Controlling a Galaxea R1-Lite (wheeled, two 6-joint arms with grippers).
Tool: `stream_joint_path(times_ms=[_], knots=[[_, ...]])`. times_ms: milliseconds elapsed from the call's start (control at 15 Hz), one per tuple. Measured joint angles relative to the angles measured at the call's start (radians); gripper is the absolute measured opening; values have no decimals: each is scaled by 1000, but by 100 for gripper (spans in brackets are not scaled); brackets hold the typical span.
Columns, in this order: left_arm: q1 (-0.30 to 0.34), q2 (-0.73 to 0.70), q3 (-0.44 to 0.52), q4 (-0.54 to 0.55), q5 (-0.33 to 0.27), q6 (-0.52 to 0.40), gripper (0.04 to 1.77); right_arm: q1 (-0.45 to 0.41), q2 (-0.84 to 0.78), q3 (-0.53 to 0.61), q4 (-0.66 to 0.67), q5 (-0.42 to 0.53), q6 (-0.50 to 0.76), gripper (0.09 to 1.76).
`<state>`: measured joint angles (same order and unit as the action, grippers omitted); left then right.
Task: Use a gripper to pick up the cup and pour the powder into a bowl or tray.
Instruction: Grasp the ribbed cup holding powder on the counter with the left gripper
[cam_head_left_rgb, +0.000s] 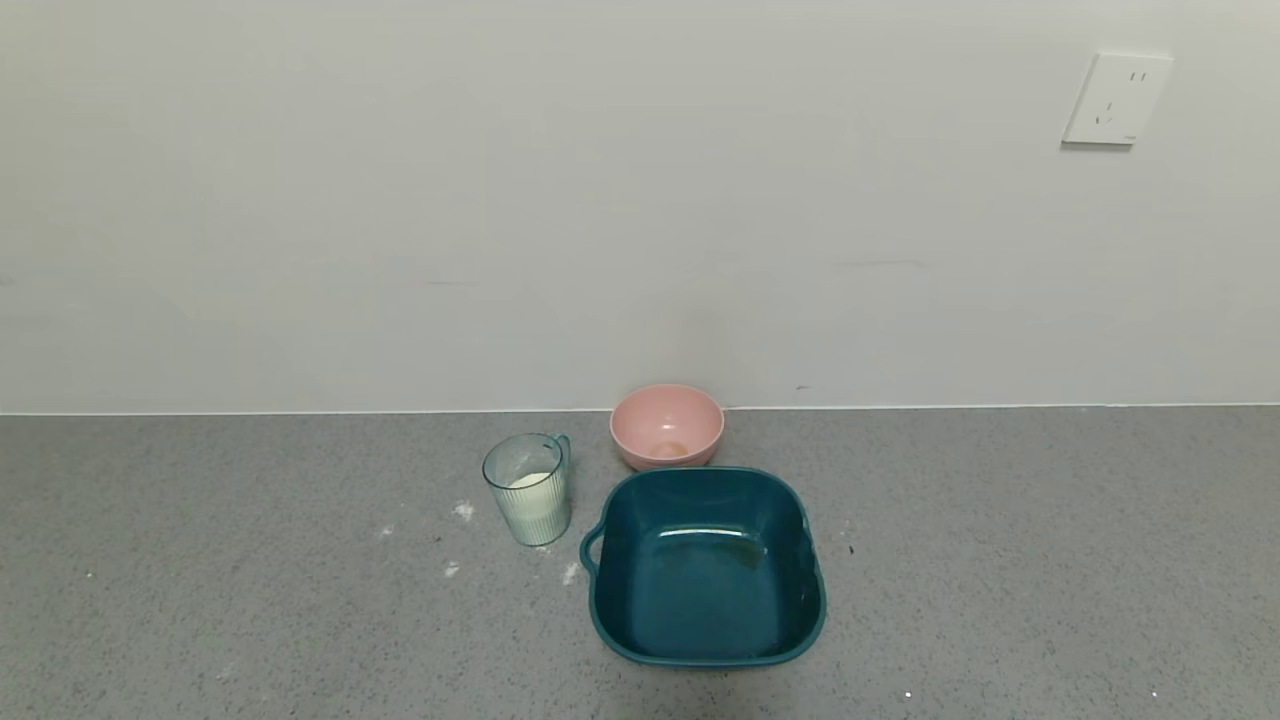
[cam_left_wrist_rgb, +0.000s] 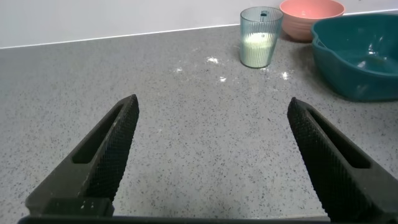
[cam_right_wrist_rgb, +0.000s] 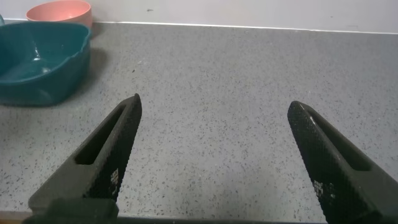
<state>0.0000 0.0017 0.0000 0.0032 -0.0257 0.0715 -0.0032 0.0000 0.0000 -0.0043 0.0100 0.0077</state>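
The pale blue-green ribbed cup (cam_head_left_rgb: 528, 489) stands upright on the grey counter, left of the dark teal basin (cam_head_left_rgb: 706, 566). White powder (cam_head_left_rgb: 531, 482) fills its lower part. The cup also shows in the left wrist view (cam_left_wrist_rgb: 260, 37), with the basin (cam_left_wrist_rgb: 360, 56) beside it. The basin is empty and also shows in the right wrist view (cam_right_wrist_rgb: 40, 61). Neither arm shows in the head view. My left gripper (cam_left_wrist_rgb: 212, 104) is open and empty, raised above the counter, well short of the cup. My right gripper (cam_right_wrist_rgb: 214, 102) is open and empty over bare counter, off to the basin's side.
A small pink bowl (cam_head_left_rgb: 667, 426) sits behind the basin against the wall, with a little tan residue inside. Spilled white specks (cam_head_left_rgb: 462, 511) lie on the counter left of the cup. A wall socket (cam_head_left_rgb: 1116, 99) is high at the right.
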Motion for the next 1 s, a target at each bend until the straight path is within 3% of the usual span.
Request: stream_joint_path(times_ms=[467,1000], knots=[[0,0,-5,-6,-2,3,172,0,0,0,0,0,0,171],[0,50,-166,13,-13,0,172,0,0,0,0,0,0,171]])
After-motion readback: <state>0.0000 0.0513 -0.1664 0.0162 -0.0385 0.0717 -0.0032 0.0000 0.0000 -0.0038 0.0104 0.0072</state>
